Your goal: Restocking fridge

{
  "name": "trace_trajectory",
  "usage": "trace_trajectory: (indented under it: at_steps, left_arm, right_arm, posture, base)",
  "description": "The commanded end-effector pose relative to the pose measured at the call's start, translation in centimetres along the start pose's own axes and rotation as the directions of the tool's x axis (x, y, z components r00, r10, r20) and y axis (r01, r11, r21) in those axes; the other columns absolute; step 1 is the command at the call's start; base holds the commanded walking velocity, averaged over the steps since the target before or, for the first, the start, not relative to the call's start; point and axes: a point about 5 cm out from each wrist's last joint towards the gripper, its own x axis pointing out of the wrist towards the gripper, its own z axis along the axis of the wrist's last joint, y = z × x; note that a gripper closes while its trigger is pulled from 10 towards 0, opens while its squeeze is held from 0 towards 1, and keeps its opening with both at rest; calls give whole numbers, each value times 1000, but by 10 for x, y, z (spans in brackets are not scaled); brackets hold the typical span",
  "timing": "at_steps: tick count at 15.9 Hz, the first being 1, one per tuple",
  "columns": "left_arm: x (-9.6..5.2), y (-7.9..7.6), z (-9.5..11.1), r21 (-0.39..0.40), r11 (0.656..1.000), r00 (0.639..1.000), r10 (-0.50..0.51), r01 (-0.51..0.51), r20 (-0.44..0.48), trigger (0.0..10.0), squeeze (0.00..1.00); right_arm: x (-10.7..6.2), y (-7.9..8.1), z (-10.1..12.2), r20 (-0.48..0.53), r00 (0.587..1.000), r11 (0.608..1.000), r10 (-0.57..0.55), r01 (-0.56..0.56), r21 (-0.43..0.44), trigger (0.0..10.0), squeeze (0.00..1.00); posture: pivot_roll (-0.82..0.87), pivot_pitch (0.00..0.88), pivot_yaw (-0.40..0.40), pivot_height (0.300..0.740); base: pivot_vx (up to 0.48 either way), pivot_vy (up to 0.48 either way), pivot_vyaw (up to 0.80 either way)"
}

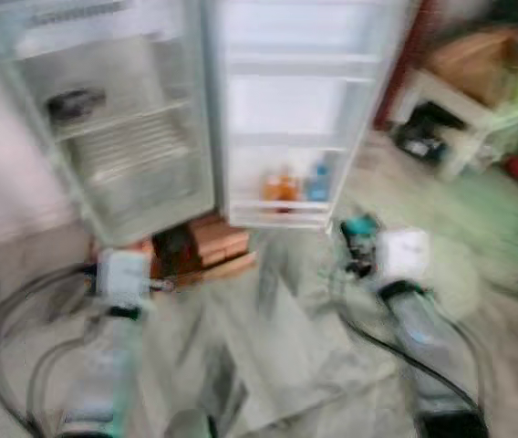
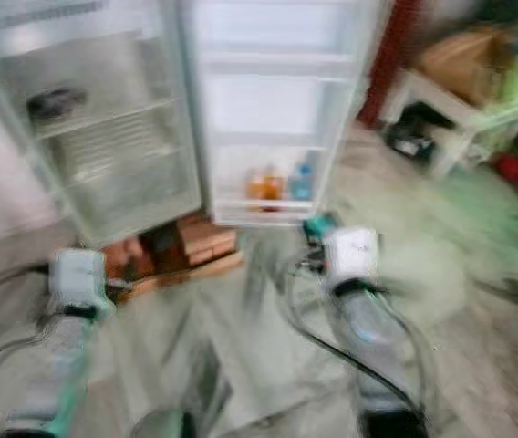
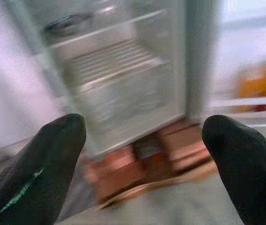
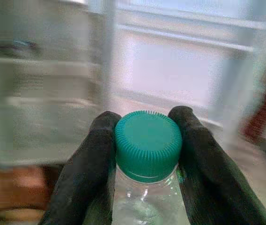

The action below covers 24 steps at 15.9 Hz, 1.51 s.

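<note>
Clear bottle (image 4: 144,197) with a green ribbed cap (image 4: 147,143), clamped at the neck between the two black fingers (image 4: 88,173) of the right hand (image 4: 144,140), held in the air in front of the open fridge (image 1: 122,119), low and toward the door side. Blurred throughout by camera motion. Left hand (image 3: 142,154) spread wide with nothing between its fingers (image 3: 44,164), raised before the lower part of the fridge cabinet. Inside the cabinet: white wire shelves (image 1: 136,137) and a dark object (image 1: 75,102) lying on the upper one, too smeared to identify. Fridge door (image 1: 300,109) swung fully open to the right, with orange bottles (image 1: 280,187) and a blue one (image 1: 318,182) standing side by side in its bottom rack. Under the cabinet, reddish-brown blocks (image 1: 213,246) on the floor (image 1: 286,347). Off to the right, a white table (image 1: 464,119) with a tan box (image 1: 473,59) on top. Black cables (image 1: 4,319) looping over the pale floor beside the left arm.
</note>
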Motion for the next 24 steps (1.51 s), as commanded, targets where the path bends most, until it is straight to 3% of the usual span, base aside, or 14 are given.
trace_trajectory:
  at_steps: [1, 6, 17, 21, 24]
  left_arm:
    - [1, -7, 3, -5, 1000, 1000, -14, 14, 9, 10000, 0]
    - [3, -9, 3, -5, 1000, 1000, -19, 19, 8, 10000, 0]
    - [6, -15, 0, -4, 999, 999, -36, 36, -8, 10000, 0]
    - [5, -16, -2, 6, 999, 999, -35, 35, -18, 10000, 0]
    - [-4, -17, -5, -7, 998, 998, -56, 56, -15, 10000, 0]
  right_arm:
    - [-3, -9, 6, 28, 999, 999, -24, 25, -24, 10000, 0]
    - [-1, -10, 7, 32, 999, 999, -28, 28, -23, 10000, 0]
    - [3, -11, 6, 33, 998, 998, -57, 58, -18, 10000, 0]
    - [3, -10, 5, 30, 998, 998, -54, 55, -20, 10000, 0]
    - [2, -11, 4, 28, 998, 998, -57, 57, -21, 10000, 0]
  posture:
    - [72, 89, -34, 740]
    - [70, 84, -33, 740]
    - [71, 76, -31, 740]
    - [71, 77, -31, 740]
    - [75, 82, -34, 740]
  base:
    - [454, 0, 769]
    - [452, 0, 645]
    - [420, -47, 0]
    - [67, 0, 0]
    - [0, 0, 0]
